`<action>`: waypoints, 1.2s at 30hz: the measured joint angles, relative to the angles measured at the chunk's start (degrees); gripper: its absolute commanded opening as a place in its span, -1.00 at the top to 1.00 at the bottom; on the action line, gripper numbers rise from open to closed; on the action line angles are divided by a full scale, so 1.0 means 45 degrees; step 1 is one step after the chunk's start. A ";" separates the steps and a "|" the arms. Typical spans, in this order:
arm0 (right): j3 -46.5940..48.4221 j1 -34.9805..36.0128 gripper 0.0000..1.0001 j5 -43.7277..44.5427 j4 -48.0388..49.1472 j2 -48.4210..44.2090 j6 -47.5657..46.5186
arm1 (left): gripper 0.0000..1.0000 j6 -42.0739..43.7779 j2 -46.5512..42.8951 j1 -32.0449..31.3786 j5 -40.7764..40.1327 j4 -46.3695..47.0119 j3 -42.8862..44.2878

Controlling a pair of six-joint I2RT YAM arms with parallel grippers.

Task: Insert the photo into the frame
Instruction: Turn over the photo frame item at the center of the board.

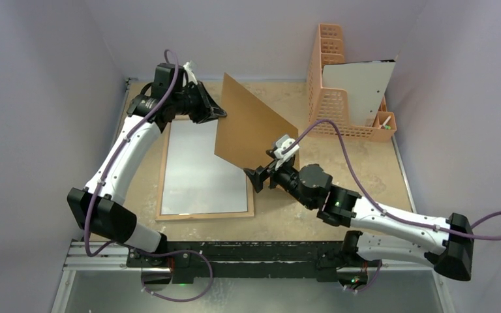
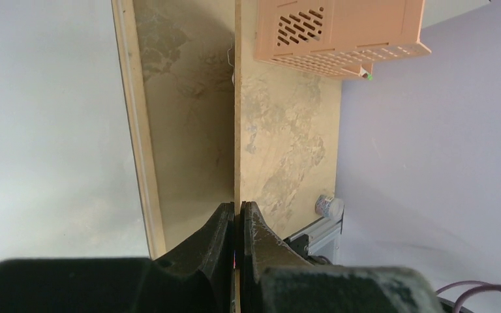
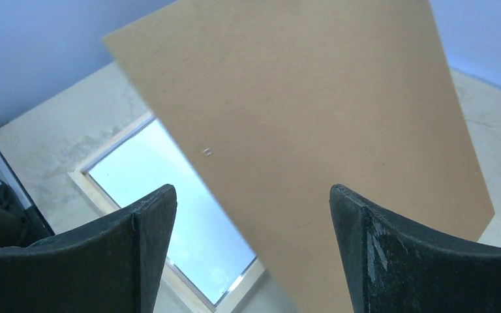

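The frame (image 1: 169, 212) lies flat on the table at left centre, its wood rim up around the glass pane. My left gripper (image 1: 218, 112) is shut on the edge of the plain brown backing board (image 1: 254, 124) and holds it tilted up over the frame's right side. The left wrist view has the board edge-on (image 2: 237, 98), pinched at the left gripper (image 2: 237, 208). My right gripper (image 1: 261, 175) stands open by the board's lower corner, not touching it. In its wrist view the board (image 3: 313, 111) and frame (image 3: 98, 189) lie beyond the right gripper (image 3: 251, 195). A white sheet (image 1: 359, 88), seemingly the photo, stands in the rack.
An orange perforated rack (image 1: 329, 98) stands at the back right of the table, with a small green-tipped item (image 1: 385, 120) in its side pocket. Walls close in on the left, back and right. A small round cap (image 2: 329, 207) sits near the table's back left corner.
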 measured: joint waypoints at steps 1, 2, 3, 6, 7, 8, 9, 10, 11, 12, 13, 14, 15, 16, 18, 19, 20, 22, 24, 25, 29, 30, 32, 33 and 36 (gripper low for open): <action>0.0000 0.0311 -0.77 0.0413 0.0029 0.0146 -0.0136 | 1.00 -0.0015 0.0117 0.0000 -0.0015 0.0005 0.0131; 0.0000 0.0651 -0.78 0.0821 0.0073 0.0340 -0.0228 | 1.00 -0.0039 0.0209 0.0005 -0.0044 0.0010 0.0233; -0.0005 0.0991 -0.78 0.1263 0.0087 0.0568 -0.0325 | 1.00 -0.0058 0.0287 0.0005 -0.0073 0.0010 0.0311; -0.0102 0.1899 -0.77 0.2628 0.0092 0.1268 -0.0539 | 1.00 -0.0097 0.0476 0.0005 -0.0136 -0.0005 0.0495; -0.0185 0.2161 -0.77 0.3099 0.0092 0.1491 -0.0588 | 1.00 -0.0097 0.0534 0.0005 -0.0151 -0.0015 0.0563; -0.0262 0.2346 -0.77 0.3463 0.0087 0.1661 -0.0627 | 1.00 -0.0097 0.0583 0.0005 -0.0155 -0.0034 0.0627; -0.0364 0.2550 -0.77 0.3929 0.0092 0.1851 -0.0646 | 1.00 -0.0097 0.0612 0.0005 -0.0165 -0.0039 0.0665; -0.0457 0.2681 -0.76 0.4333 0.0092 0.2016 -0.0661 | 1.00 -0.0097 0.0627 0.0005 -0.0170 -0.0049 0.0695; -0.0549 0.2793 -0.73 0.4755 0.0097 0.2176 -0.0675 | 1.00 -0.0097 0.0631 0.0005 -0.0185 -0.0058 0.0704; -0.0641 0.2861 -0.72 0.5236 0.0121 0.2322 -0.0709 | 1.00 -0.0097 0.0627 0.0005 -0.0189 -0.0073 0.0714; -0.0738 0.2890 -0.70 0.5795 0.0209 0.2521 -0.0748 | 1.00 -0.0097 0.0627 0.0005 -0.0194 -0.0078 0.0714; -0.0801 0.2890 -0.68 0.6173 0.0325 0.2710 -0.0797 | 1.00 -0.0097 0.0631 0.0005 -0.0199 -0.0097 0.0714; -0.0845 0.2890 -0.65 0.6679 0.0471 0.2987 -0.0869 | 1.00 -0.0097 0.0627 0.0005 -0.0199 -0.0126 0.0714; -0.0874 0.2890 -0.62 0.7174 0.0675 0.3327 -0.0933 | 1.00 -0.0097 0.0627 0.0005 -0.0199 -0.0146 0.0714; -0.0923 0.2890 -0.51 0.7980 0.1122 0.4022 -0.1141 | 1.00 -0.0102 0.0627 0.0005 -0.0199 -0.0155 0.0714; -0.1005 0.2890 -0.44 0.8354 0.1423 0.4362 -0.1277 | 1.00 -0.0102 0.0627 0.0005 -0.0199 -0.0155 0.0714; -0.1132 0.2890 -0.37 0.8684 0.1681 0.4624 -0.1370 | 1.00 -0.0107 0.0627 0.0005 -0.0199 -0.0155 0.0714; -0.1409 0.2890 -0.25 0.9224 0.2152 0.4925 -0.1506 | 1.00 -0.0117 0.0627 0.0005 -0.0194 -0.0155 0.0714; -0.1651 0.2890 -0.08 0.9656 0.2599 0.4983 -0.1598 | 1.00 -0.0121 0.0622 0.0005 -0.0189 -0.0155 0.0714; -0.1681 0.2890 -0.01 0.9845 0.2759 0.4983 -0.1613 | 1.00 -0.0131 0.0622 0.0005 -0.0185 -0.0155 0.0714; -0.1661 0.2890 0.32 1.0462 0.3351 0.5037 -0.1729 | 1.00 -0.0257 0.0549 0.0005 -0.0107 -0.0136 0.0709; -0.1637 0.2890 0.41 1.0554 0.3536 0.5124 -0.1841 | 1.00 -0.0398 0.0442 0.0005 -0.0087 -0.0092 0.0661; -0.1598 0.2924 0.66 1.0671 0.3905 0.5382 -0.2113 | 1.00 -0.0452 0.0345 0.0005 -0.0087 -0.0049 0.0607; -0.1598 0.2939 0.78 1.0695 0.4158 0.5527 -0.2317 | 1.00 -0.0495 0.0257 0.0005 -0.0083 -0.0049 0.0588; -0.1598 0.2968 1.00 1.0778 0.4828 0.5780 -0.3162 | 1.00 -0.0685 0.0019 0.0005 -0.0044 -0.0024 0.0588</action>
